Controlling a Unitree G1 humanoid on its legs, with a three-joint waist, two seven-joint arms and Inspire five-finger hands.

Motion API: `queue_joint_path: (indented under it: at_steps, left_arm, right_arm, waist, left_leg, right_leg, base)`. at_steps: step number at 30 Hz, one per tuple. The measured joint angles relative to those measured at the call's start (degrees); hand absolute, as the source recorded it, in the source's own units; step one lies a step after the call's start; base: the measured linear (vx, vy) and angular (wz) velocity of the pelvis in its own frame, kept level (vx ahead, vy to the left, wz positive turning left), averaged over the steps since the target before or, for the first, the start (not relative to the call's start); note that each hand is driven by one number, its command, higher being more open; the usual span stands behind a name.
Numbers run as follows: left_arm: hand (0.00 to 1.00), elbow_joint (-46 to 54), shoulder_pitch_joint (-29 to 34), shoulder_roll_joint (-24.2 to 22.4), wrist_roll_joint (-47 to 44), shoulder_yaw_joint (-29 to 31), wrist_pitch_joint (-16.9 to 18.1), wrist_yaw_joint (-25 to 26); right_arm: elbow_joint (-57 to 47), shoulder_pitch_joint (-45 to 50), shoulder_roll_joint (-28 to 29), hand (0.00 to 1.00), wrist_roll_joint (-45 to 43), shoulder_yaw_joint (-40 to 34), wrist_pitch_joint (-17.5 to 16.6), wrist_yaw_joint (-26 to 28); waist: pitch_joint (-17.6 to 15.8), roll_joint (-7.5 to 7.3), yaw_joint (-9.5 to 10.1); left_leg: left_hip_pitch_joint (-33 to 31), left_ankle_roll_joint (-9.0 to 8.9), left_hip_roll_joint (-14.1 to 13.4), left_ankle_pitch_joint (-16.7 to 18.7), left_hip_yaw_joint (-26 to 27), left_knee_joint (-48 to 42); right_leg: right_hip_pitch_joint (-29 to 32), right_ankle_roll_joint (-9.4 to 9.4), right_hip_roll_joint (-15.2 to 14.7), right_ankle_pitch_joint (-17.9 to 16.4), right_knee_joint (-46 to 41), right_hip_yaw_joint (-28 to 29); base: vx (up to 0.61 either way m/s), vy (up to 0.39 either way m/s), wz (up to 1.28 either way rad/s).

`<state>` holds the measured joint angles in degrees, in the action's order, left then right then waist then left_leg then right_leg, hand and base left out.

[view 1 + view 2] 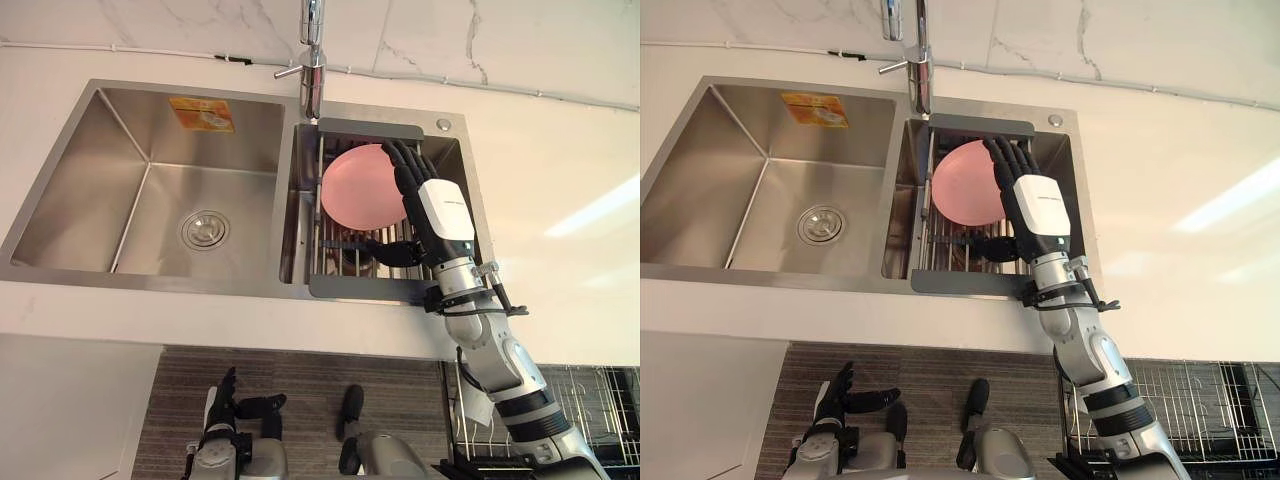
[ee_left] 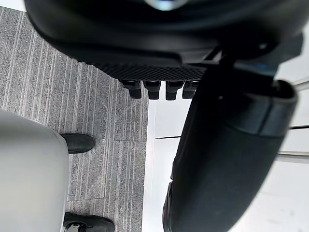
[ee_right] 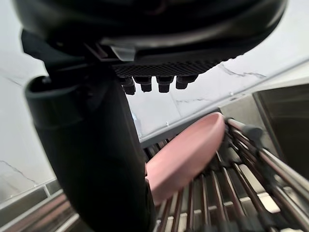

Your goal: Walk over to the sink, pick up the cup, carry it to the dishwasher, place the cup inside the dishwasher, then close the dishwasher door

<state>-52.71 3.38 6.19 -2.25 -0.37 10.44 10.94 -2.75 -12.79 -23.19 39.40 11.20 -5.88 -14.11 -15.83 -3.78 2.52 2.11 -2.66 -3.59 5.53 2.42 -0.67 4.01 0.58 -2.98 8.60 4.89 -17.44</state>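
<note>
A pink round dish [image 1: 358,186], shallow like a bowl, leans tilted on the wire drain rack [image 1: 335,255] in the right basin of the steel sink [image 1: 290,215]. My right hand [image 1: 441,213] reaches over the rack at the dish's right edge, open, with straight fingers [image 1: 404,163] along the rim and the thumb [image 1: 392,252] spread out below it. In the right wrist view the dish [image 3: 189,153] lies just past the thumb [image 3: 91,159]. I cannot tell if the hand touches it. My left hand [image 1: 228,403] hangs open low in front of the counter.
The faucet [image 1: 313,62] stands behind the divider between the basins. The left basin [image 1: 150,200] holds only its drain. White counter [image 1: 560,200] surrounds the sink. A wire dishwasher rack [image 1: 595,400] shows below the counter at the lower right.
</note>
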Motion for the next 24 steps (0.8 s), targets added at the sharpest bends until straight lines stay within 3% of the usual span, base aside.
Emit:
queue_joint_path:
  at_steps: [18,24]
  left_arm:
    - [1.00,-0.02,0.11,0.49,0.00,-0.17,0.02,-0.03]
    - [1.00,0.11,0.11,0.50,-0.04,-0.17,0.13,-0.03]
  right_arm:
    - [3.80,-1.90,-0.03,1.00,0.19,0.55,0.07,0.32]
    - [8.47,-7.70,-0.77,1.00,0.21,0.23,1.42,-1.35]
  waist:
    - [0.18,-0.25,-0.12]
    - [0.26,-0.29,-0.12]
  left_leg:
    - [-0.11,-0.01,0.05,-0.01,0.12,-0.12]
    - [-1.24,0.05,0.17,-0.36,-0.14,-0.18]
  right_leg:
    - [0.08,-0.01,-0.03,0.01,0.00,0.09]
    - [1.04,-0.06,-0.13,0.13,-0.01,-0.06]
  base:
    - [0.00,0.000,0.00]
    - [0.00,0.000,0.01]
